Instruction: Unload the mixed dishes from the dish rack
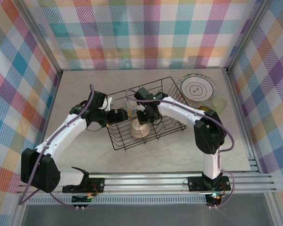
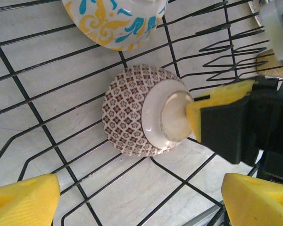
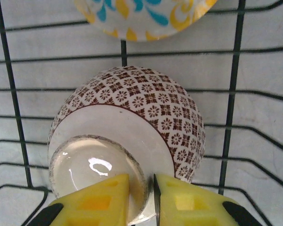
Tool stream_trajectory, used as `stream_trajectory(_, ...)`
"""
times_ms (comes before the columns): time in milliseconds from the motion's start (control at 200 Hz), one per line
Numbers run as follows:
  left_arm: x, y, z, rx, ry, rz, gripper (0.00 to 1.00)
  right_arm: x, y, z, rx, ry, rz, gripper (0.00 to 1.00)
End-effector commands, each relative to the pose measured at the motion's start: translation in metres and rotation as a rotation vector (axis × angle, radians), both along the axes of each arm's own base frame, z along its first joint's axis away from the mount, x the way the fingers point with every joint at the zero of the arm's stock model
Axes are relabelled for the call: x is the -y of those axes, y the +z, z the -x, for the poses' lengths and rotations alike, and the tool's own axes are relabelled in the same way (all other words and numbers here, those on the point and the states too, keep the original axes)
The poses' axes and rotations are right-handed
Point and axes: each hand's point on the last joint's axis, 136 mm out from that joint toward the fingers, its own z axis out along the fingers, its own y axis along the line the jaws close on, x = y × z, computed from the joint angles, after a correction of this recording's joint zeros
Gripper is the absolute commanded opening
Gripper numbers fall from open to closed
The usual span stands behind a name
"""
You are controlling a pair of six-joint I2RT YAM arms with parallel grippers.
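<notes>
Left arm [image 1: 66, 132] stretches in from its base, elbow low, and the left claw [image 2: 141, 201] is spread wide with nothing between the fingers. Right arm [image 1: 181, 109] doubles back at the elbow, and the right claw [image 3: 141, 182] is pinched almost together on the brown patterned bowl [image 3: 148, 103], gripping its foot ring.

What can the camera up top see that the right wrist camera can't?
From above: the cream plate lying outside the dish rack, and the left gripper at the rack's left edge. Right wrist, up close: the right gripper pinching the foot ring of the brown patterned bowl. Both: that bowl, upside down in the rack.
</notes>
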Motion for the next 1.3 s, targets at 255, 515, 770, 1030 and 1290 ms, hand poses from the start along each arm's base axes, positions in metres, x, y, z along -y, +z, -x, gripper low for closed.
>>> stream_trajectory(255,0.012,0.002,-0.015,0.005,-0.013,0.027,0.89,0.000,0.027,-0.009,0.042,-0.049,-0.065,0.39)
stream_trajectory(515,0.020,-0.003,-0.030,-0.025,-0.052,0.001,0.90,0.009,0.033,0.002,-0.016,-0.127,-0.183,0.61)
stream_trajectory(770,0.026,-0.017,-0.045,-0.078,-0.120,-0.060,0.91,0.016,0.017,0.018,-0.082,-0.220,-0.220,0.67)
stream_trajectory(1030,0.031,-0.027,-0.049,-0.142,-0.183,-0.082,0.91,0.019,0.003,0.027,-0.146,-0.305,-0.251,0.68)
stream_trajectory(1290,0.032,-0.042,-0.047,-0.187,-0.198,-0.097,0.90,0.023,0.000,0.025,-0.183,-0.427,-0.254,0.72)
